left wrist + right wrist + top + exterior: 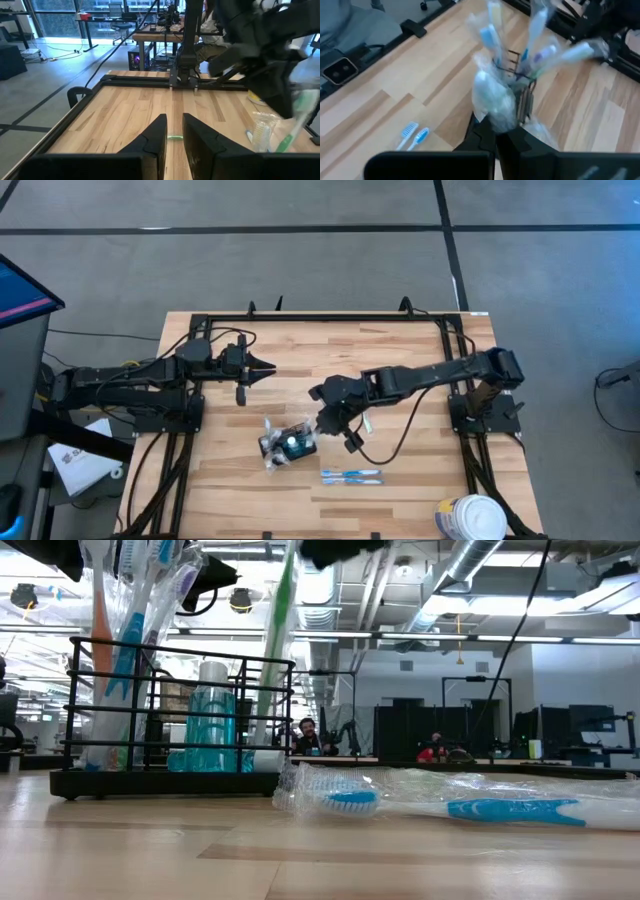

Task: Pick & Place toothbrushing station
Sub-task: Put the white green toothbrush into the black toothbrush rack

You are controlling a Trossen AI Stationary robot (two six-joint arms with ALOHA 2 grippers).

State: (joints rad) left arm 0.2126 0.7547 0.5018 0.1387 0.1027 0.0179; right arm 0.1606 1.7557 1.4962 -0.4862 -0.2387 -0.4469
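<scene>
The toothbrushing station (290, 443) is a black wire holder (170, 710) standing on its flat base on the table, with several wrapped toothbrushes and a clear bottle of blue liquid in it. My right gripper (326, 423) hangs just to the right of it, shut on a plastic-wrapped, green-handled toothbrush (280, 640). My left gripper (266, 367) waits over the far left of the table. Its fingers (155, 137) stand a narrow gap apart with nothing between them. My right gripper (496, 137) pinches the toothbrush's plastic-wrapped upper part (492, 110) between its two fingers. The fingers slant down from the table's right side. The brush stands steeply below them, its lower end (268, 752) at the holder's right end. Whether that end is inside the holder I cannot tell.
Two blue-and-white wrapped toothbrushes (350, 475) lie flat on the table, nearer the front edge than the holder (450, 808). A white round tub (472, 518) stands at the near right corner. A black frame rail (320, 318) runs along the far edge.
</scene>
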